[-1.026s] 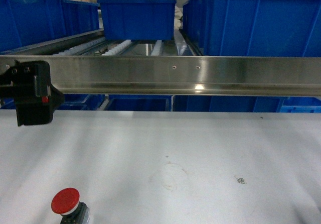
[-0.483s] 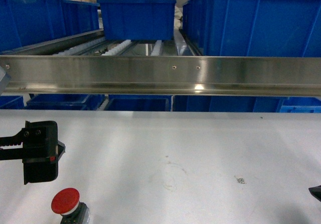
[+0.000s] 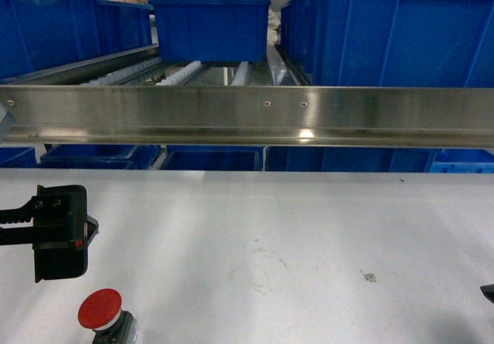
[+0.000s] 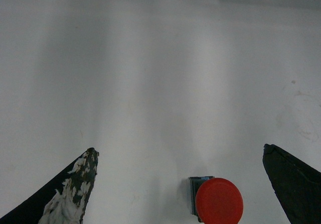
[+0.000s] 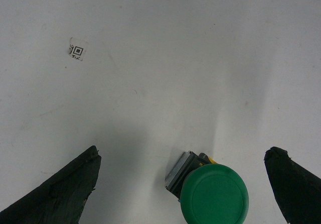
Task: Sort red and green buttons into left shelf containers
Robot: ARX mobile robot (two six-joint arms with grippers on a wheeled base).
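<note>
In the head view, a white table [image 3: 309, 228] fills the lower half, with a steel rail [image 3: 255, 115] across the middle and blue tubs [image 3: 210, 28] on the roller shelf behind it. The left gripper [image 3: 58, 232] appears as a black block at the left edge, above the table; this view does not show whether it is open. The red button [image 3: 100, 308] stands on the table near the bottom left corner, just in front of that gripper. A dark sliver of the right gripper [image 3: 488, 291] shows at the right edge. In the left wrist view, the left gripper's two dark fingertips [image 4: 75, 184] are spread wide and hold nothing; the red button [image 4: 218, 201] stands between them, nearer the right-hand one, touching neither. In the right wrist view, the right gripper [image 5: 183, 184] is also wide open and holds nothing; the green button [image 5: 214, 194] stands on the table between its fingertips, clear of both. A small square code sticker [image 5: 77, 49] lies on the table farther off.
</note>
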